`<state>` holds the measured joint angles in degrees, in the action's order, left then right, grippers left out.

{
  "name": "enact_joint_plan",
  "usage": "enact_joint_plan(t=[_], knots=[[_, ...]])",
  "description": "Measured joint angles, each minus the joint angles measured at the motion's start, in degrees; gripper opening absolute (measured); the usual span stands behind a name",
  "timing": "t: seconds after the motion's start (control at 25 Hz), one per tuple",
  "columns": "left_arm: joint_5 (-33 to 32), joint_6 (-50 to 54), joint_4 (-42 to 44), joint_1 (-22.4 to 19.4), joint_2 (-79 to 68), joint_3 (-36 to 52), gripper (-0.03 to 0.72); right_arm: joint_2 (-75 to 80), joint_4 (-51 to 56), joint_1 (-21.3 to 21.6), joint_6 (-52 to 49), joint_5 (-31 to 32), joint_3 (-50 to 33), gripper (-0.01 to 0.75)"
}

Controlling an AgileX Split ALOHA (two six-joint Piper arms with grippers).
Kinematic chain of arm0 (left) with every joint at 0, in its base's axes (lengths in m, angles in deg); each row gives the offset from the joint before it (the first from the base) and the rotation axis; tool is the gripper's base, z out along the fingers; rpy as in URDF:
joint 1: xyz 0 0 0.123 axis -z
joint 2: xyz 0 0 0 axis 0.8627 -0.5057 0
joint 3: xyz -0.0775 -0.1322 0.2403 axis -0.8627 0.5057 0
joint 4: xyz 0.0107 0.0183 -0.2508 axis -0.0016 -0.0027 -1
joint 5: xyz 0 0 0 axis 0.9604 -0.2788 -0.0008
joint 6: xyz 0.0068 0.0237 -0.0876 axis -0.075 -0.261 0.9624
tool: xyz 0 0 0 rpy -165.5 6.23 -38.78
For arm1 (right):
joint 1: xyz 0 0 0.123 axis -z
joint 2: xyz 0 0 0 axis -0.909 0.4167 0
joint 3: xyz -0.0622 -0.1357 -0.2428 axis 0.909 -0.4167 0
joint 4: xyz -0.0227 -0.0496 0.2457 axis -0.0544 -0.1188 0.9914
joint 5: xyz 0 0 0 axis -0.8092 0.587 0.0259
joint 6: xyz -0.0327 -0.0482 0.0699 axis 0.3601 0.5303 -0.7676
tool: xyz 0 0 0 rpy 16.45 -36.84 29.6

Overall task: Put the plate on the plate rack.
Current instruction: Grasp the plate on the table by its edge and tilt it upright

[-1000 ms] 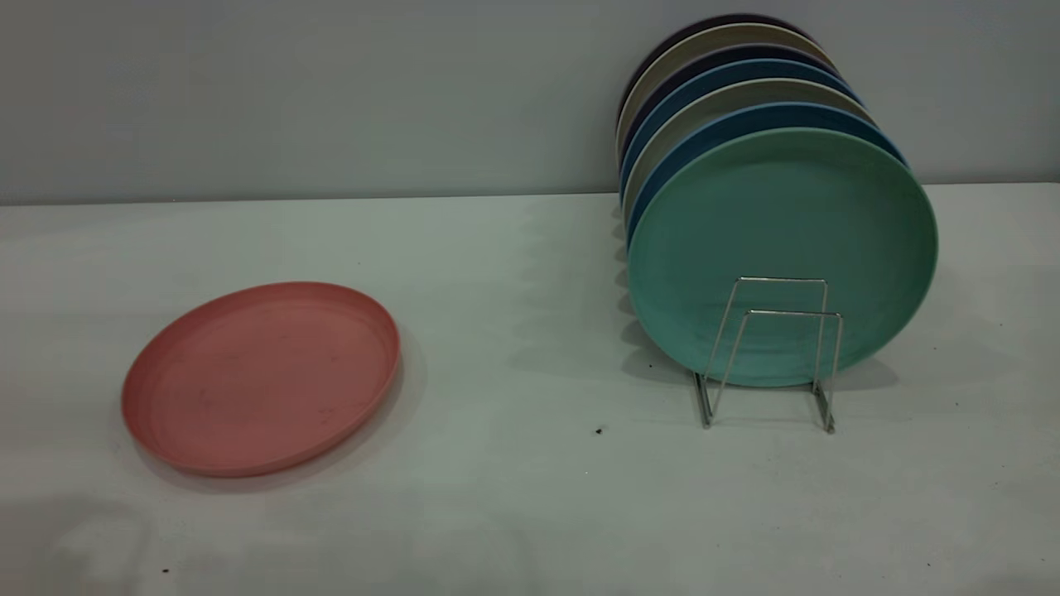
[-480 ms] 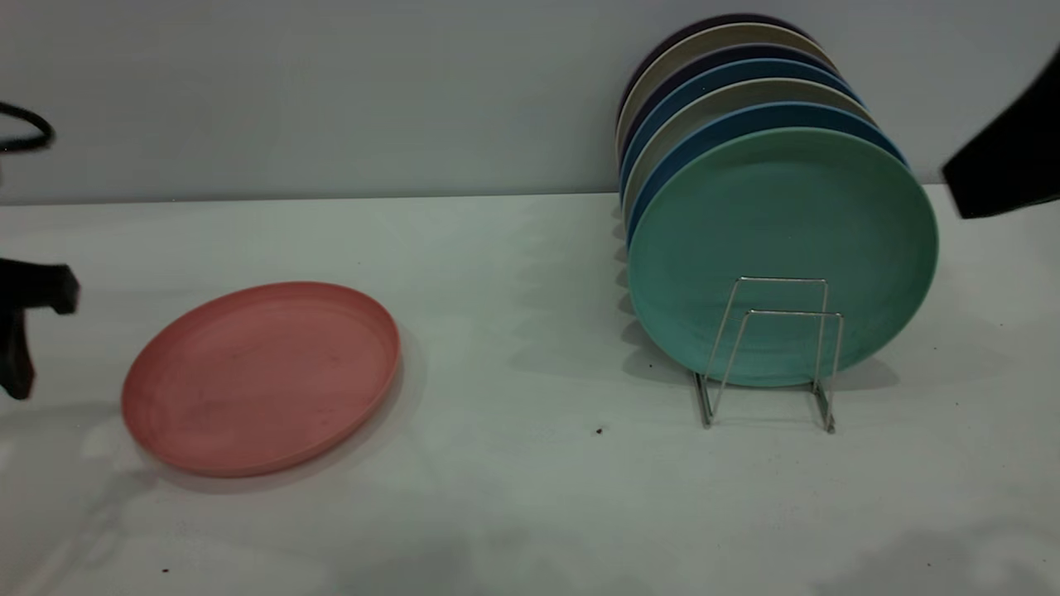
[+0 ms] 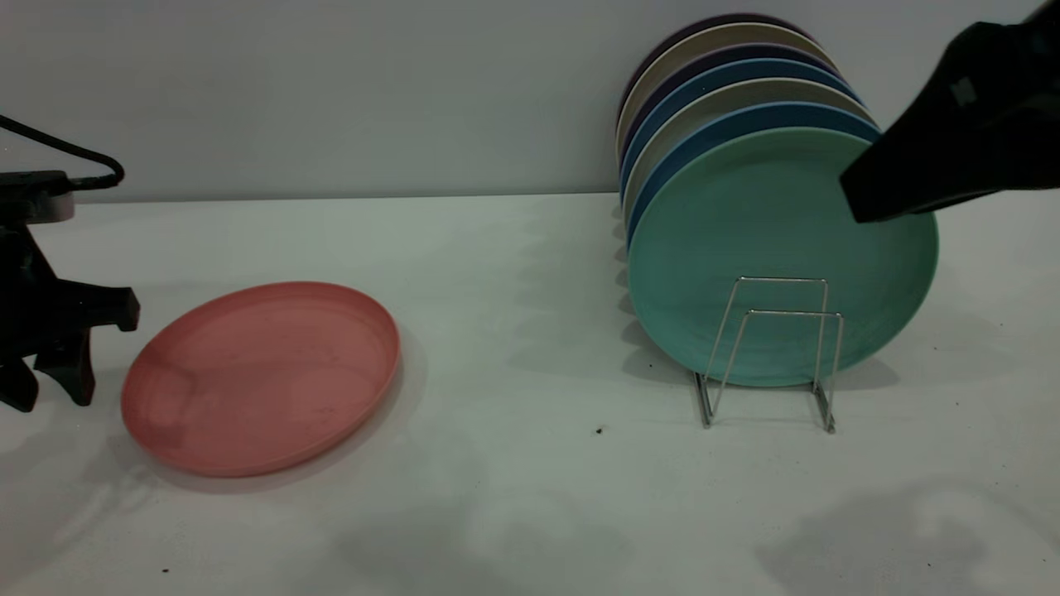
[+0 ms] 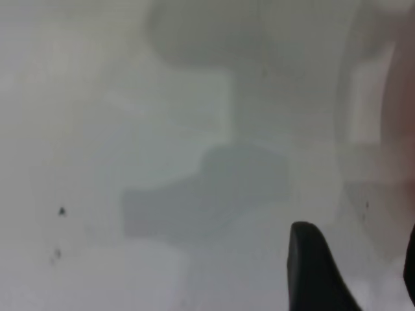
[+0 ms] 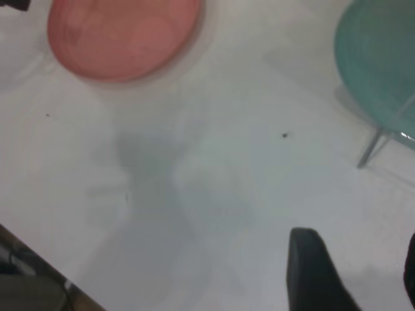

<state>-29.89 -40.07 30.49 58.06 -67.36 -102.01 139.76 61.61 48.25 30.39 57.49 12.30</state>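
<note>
The salmon-pink plate (image 3: 261, 377) lies flat on the white table at the left; it also shows in the right wrist view (image 5: 123, 35) and as a pink edge in the left wrist view (image 4: 402, 97). The silver wire plate rack (image 3: 782, 280) stands at the right, with two free loops at its front. My left gripper (image 3: 45, 385) is open and empty, low over the table just left of the plate, not touching it. My right gripper (image 3: 865, 194) is open and empty, high at the right in front of the racked plates' upper edge.
A teal-green plate (image 3: 745, 240) stands upright in the rack, with several blue, beige and dark plates behind it up to the back wall. The rack's wire foot (image 5: 373, 146) and the teal plate (image 5: 379, 58) show in the right wrist view. The table's near edge (image 5: 39, 253) shows there too.
Both arms have come into view. The left gripper moved right toward the pink plate's left side. The right arm moved in leftward over the racked plates. The plates have not moved.
</note>
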Motion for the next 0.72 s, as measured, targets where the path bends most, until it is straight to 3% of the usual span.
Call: enact_joint_plan(t=[0.72], knots=[[4.79,0.0,0.0,0.11,-5.69,-3.83,0.381,3.03,2.41,0.0,3.67,-2.92,1.16,0.362]])
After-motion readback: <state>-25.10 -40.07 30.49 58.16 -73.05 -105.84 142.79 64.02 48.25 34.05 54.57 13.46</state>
